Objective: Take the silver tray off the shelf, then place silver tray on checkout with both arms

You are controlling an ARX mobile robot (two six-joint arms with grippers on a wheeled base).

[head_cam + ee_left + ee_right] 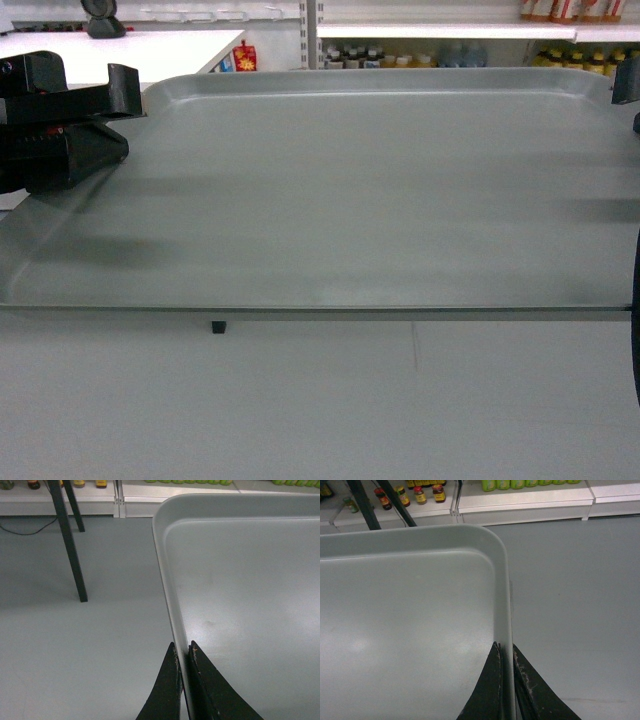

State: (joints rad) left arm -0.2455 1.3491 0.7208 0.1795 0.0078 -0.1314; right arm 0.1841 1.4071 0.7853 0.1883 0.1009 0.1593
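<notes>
— At ten o'clock, head view, the checkout (130,48); silver tray (340,190) carried clear of the shelf, long axis nine-to-three.
— Grip?
— Left gripper (183,655) and right gripper (505,655) each pinch an end rim; left nearer the checkout.

The silver tray (350,190) is hanging level above the grey floor, its dull, smooth surface bare and its rounded corners and shallow raised rim showing. The left gripper (184,680) is pinching its left rim and the right gripper (506,680) its right rim. The white checkout (140,50) is lying beyond its far left corner.
</notes>
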